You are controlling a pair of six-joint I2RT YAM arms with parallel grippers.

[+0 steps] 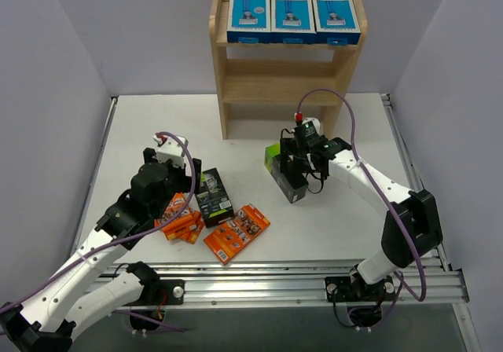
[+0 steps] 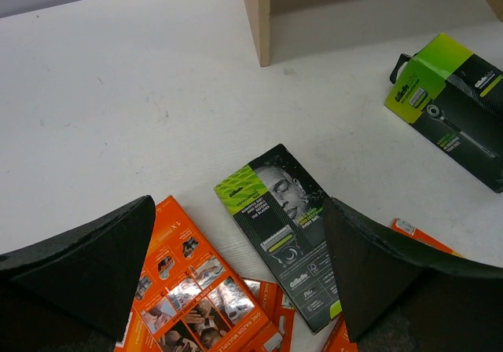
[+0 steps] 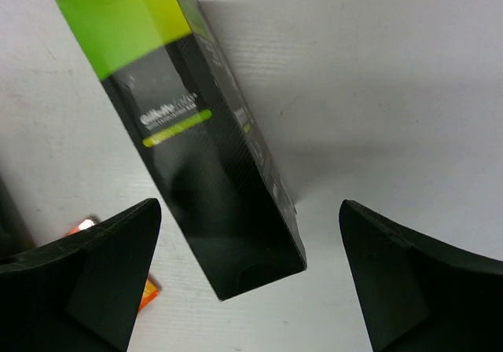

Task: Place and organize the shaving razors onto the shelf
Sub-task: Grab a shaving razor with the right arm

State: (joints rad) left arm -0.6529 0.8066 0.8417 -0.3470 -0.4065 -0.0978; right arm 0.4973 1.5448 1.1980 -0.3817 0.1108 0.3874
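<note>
Three blue boxes (image 1: 293, 16) stand on the shelf's (image 1: 219, 77) top tier. Left hand (image 2: 236, 258) spread wide, empty, above orange packs (image 2: 192, 289) and a black box (image 2: 287, 234) on the table (image 1: 330, 226). Right hand (image 3: 251, 242) spread wide, straddling second black box (image 3: 212, 195), not gripping it.

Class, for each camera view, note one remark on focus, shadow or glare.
Top external: evenly lit, sharp through to the light wooden shelf. Left wrist: left gripper's black fingers soft-edged, the flat black-and-green box crisp. Right wrist: the black-and-lime box soft, casting a grey shadow rightwards.
</note>
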